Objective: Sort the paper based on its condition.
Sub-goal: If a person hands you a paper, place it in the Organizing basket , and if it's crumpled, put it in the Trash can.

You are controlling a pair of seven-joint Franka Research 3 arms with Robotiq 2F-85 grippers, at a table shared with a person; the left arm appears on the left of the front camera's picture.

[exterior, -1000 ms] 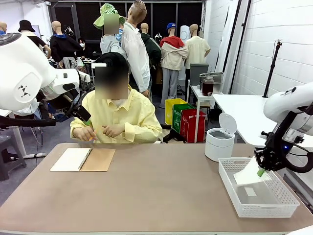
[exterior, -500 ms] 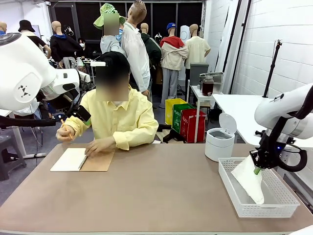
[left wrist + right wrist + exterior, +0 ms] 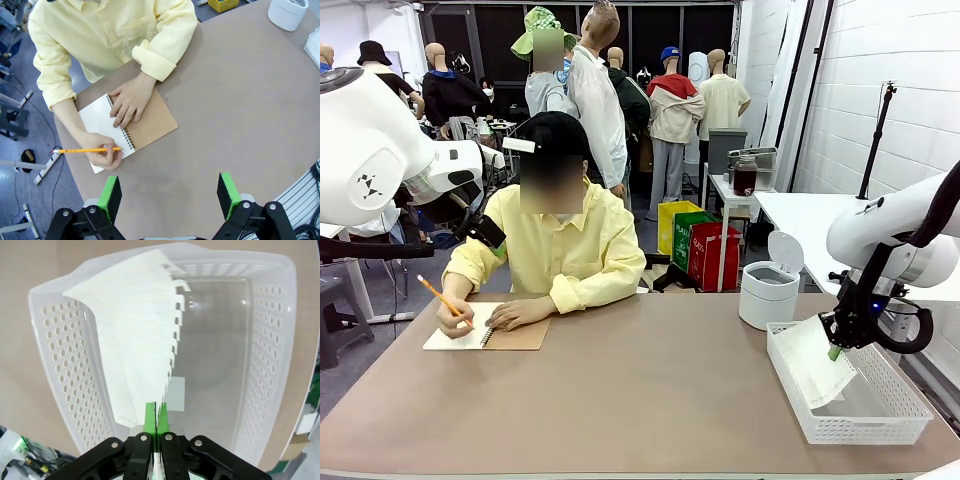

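The paper (image 3: 817,362) is a single thin white sheet at about 4 o'clock on the table, sitting inside the white basket (image 3: 840,430). It is pinched at one edge by the right gripper (image 3: 834,352), whose green pads are pressed together on it. It slants rather than lying flat. In the right wrist view the paper (image 3: 135,340) fans from the pinch at 6 o'clock up toward 11 o'clock, bowed and leaning against the perforated basket wall (image 3: 65,365), its far corner reaching the rim. Faint ruled lines cross it, and one long edge — toward 1 o'clock — carries a row of small torn tabs. It looks smooth — uncrumpled.
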